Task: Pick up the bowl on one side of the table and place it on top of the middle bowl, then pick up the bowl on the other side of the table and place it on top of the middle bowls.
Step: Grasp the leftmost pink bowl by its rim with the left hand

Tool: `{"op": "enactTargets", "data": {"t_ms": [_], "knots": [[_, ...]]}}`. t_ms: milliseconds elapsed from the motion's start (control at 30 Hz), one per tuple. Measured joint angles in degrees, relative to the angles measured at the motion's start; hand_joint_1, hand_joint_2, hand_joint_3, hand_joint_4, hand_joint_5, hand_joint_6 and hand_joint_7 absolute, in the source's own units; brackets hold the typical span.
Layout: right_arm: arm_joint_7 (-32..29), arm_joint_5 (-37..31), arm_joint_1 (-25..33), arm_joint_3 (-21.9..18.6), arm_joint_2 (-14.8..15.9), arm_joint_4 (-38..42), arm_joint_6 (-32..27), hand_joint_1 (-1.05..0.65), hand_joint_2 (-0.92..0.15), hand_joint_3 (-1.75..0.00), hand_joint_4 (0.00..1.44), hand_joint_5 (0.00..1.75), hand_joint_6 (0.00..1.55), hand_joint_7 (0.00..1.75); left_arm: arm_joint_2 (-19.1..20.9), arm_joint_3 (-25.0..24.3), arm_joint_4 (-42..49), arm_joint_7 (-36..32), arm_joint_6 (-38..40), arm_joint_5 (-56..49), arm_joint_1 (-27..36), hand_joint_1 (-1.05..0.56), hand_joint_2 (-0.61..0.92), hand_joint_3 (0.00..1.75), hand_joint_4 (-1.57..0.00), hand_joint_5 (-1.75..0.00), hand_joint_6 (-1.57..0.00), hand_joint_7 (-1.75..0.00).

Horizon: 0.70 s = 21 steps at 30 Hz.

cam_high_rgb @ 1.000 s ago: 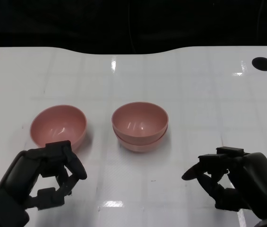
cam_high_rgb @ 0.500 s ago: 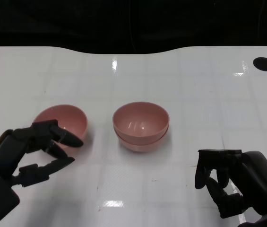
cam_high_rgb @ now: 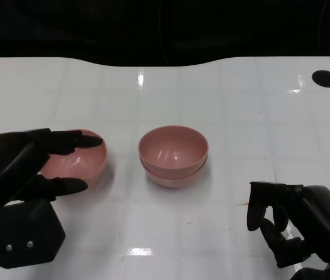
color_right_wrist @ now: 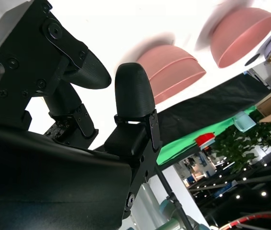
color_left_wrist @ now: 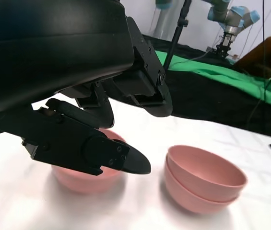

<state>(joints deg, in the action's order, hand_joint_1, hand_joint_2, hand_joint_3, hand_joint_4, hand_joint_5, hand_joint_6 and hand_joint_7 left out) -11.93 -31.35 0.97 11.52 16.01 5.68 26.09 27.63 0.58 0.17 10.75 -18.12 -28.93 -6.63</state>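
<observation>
The left hand (cam_high_rgb: 27,169) spreads its fingers around the single bowl (cam_high_rgb: 80,158) at the table's left, ready to grip it. Mid-table sits the stack (cam_high_rgb: 173,155), already two bowls. The right hand (cam_high_rgb: 290,224), curled and empty, rests near the front edge.

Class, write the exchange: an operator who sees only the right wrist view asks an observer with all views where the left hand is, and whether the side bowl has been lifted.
Operator: Where is the left hand?
Observer: In the head view the left hand is at the side bowl, with fingers reaching over its rim and the thumb at its near side.
Operator: Is that bowl lifted?
Observer: No. The left wrist view shows it sitting on the table, beside the two stacked bowls.
</observation>
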Motion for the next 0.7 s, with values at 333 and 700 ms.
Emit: {"op": "enactTargets", "data": {"t_ms": [333, 700], "knots": [[-0.77, -0.27, -0.14, -0.14, -0.08, 0.24, 0.05, -0.06, -0.12, -1.63, 0.95, 1.75, 0.8, 1.64, 2.59, 6.32, 0.89, -0.41, 5.56, -12.7, -3.74, -0.56, 0.9, 0.0, -0.6, -0.21, -0.58, 0.0], [-0.77, -0.23, -0.18, -0.18, -0.19, 0.23, 0.02, -0.06, -0.13, -1.63, 0.95, 1.75, 0.8, 1.62, 2.64, 11.89, 3.54, 2.14, 11.99, -17.98, -7.55, -0.62, 0.92, 0.01, -0.59, -0.12, -0.52, 0.0]]}}
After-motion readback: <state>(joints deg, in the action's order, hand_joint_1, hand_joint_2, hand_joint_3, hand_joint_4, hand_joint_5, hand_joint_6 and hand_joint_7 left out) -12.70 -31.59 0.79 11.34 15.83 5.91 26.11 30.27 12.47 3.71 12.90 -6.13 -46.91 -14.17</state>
